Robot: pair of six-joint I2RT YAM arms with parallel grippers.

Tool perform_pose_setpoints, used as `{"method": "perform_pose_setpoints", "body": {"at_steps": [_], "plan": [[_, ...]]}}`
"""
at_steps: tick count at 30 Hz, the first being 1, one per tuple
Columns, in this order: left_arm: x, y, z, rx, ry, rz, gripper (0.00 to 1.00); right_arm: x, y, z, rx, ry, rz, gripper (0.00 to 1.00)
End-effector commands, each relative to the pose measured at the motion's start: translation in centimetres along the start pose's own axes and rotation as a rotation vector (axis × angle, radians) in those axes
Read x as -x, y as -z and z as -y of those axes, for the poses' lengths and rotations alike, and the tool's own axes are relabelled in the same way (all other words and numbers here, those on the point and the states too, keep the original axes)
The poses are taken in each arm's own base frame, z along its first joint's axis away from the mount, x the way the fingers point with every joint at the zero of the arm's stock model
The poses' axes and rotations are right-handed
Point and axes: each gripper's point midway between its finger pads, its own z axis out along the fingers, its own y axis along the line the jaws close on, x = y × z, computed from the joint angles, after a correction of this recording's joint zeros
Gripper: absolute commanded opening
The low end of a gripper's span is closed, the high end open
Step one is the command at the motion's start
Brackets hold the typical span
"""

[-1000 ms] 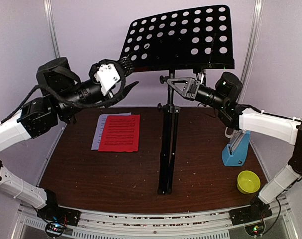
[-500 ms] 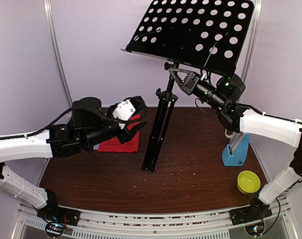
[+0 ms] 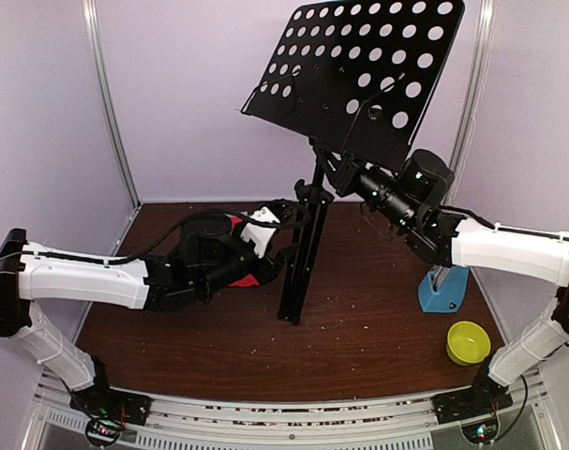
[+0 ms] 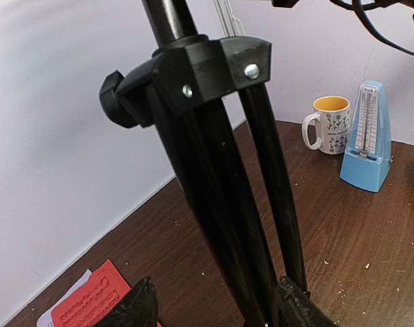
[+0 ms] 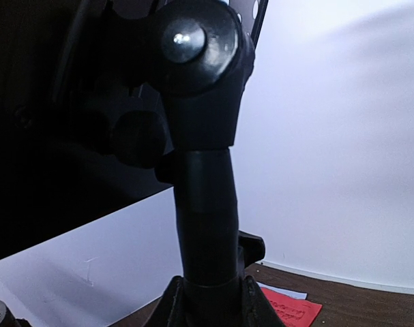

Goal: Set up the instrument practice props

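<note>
While the black music stand leans over the dark wooden table, its perforated metal desk sits high and tilted, with round holes in neat rows and its top edge at the limit of the overhead view. The tripod legs are folded into one bundle of glossy tubes under a moulded collar with two bright screws, their foot down on the wood.

The right gripper is pinched on the pole just below the desk's joint. The left gripper has its fingers spread to either side of the leg bundle, with a gap showing on one side.

Behind the left arm, the red music sheet is mostly hidden, and only a pale corner of the white music sheet peeps out from under it. Over at the right edge of the table stands the blue pyramid metronome with its clear cover on, near a flowered white mug. A small yellow bowl sits nearer the front.
</note>
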Motion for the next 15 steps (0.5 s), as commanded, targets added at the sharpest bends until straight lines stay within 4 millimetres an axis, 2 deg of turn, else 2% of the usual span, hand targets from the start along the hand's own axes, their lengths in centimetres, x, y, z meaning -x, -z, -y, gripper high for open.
{"method": "perform_pose_setpoints", "body": {"at_steps": [1, 6, 15], "plan": [[0.7, -0.9, -1.4, 0.095, 0.083, 0.059, 0.59, 13.2, 3.7, -3.5, 0.046, 0.002, 0.431, 0.00], [-0.9, -1.8, -2.8, 0.213, 0.087, 0.019, 0.57, 12.9, 4.2, -3.5, 0.011, 0.001, 0.441, 0.00], [-2.2, -3.1, -1.9, 0.206, 0.101, 0.021, 0.57, 12.2, 4.7, -3.6, -0.044, -0.019, 0.448, 0.00]]}}
